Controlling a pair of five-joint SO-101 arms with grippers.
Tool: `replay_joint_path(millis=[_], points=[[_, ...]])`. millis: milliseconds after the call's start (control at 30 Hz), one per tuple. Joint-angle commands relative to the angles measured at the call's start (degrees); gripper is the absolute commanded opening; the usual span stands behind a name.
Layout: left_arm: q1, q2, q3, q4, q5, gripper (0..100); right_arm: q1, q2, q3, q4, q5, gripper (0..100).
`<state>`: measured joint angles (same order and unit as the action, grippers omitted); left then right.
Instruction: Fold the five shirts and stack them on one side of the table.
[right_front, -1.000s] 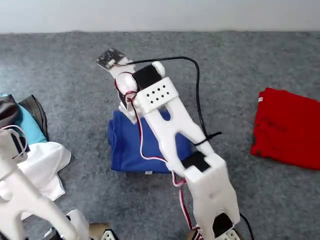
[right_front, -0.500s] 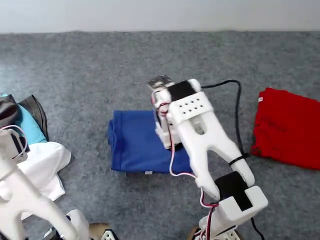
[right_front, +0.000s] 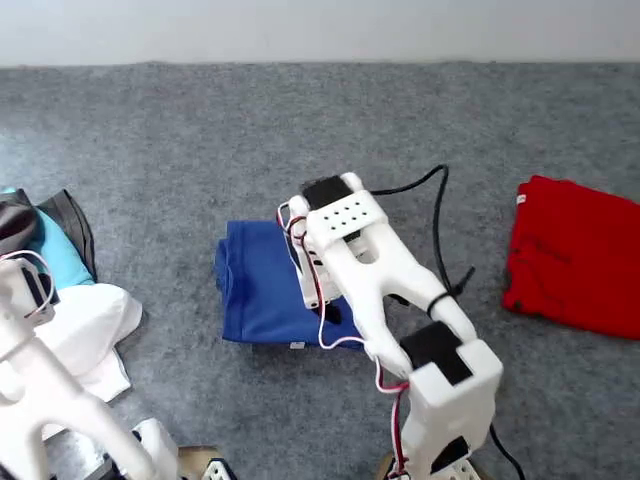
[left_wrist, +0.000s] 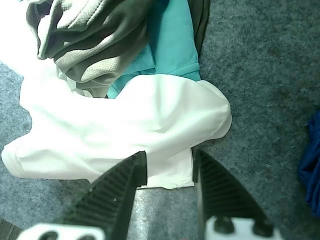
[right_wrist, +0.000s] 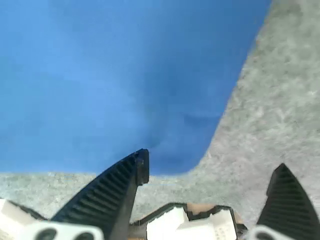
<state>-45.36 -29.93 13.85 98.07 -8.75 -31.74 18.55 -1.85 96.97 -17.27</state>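
A folded blue shirt (right_front: 258, 288) lies mid-table; in the right wrist view its corner (right_wrist: 125, 75) sits right under my right gripper (right_wrist: 212, 165). That gripper is open, one finger (right_wrist: 131, 172) over the blue cloth and the other over bare carpet. In the high view the right arm (right_front: 365, 265) hangs over the blue shirt's right part. A folded red shirt (right_front: 575, 255) lies at the right edge. At the left sits a loose pile: white shirt (left_wrist: 125, 125), teal shirt (left_wrist: 170, 45) and grey shirt (left_wrist: 90, 35). My left gripper (left_wrist: 169, 157) is open well above the white shirt.
The table is covered in grey carpet (right_front: 450, 130). A black cable (right_front: 436, 215) loops off the right arm toward the red shirt. The left arm (right_front: 35, 390) stands at the front left beside the pile (right_front: 75, 320). A white wall runs along the far edge.
The right arm swung from the blue shirt's far left corner toward the right, then drew back and down over the shirt's right part. The left arm stayed still.
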Motion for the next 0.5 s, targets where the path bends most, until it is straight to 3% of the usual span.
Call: replay_joint_path(millis=[0, 400, 467], points=[[0.3, -1.5, -1.7, -0.1, 0.5, 16, 0.2, 3.0, -0.3, -2.9, -0.7, 37.9], [0.3, -1.5, -1.7, -0.2, 0.5, 16, 1.2, 13.6, -0.3, -10.8, -0.7, 37.5], [0.3, -1.5, -1.7, -0.2, 0.5, 16, 1.6, 14.0, -0.3, -10.5, -0.5, 33.4]])
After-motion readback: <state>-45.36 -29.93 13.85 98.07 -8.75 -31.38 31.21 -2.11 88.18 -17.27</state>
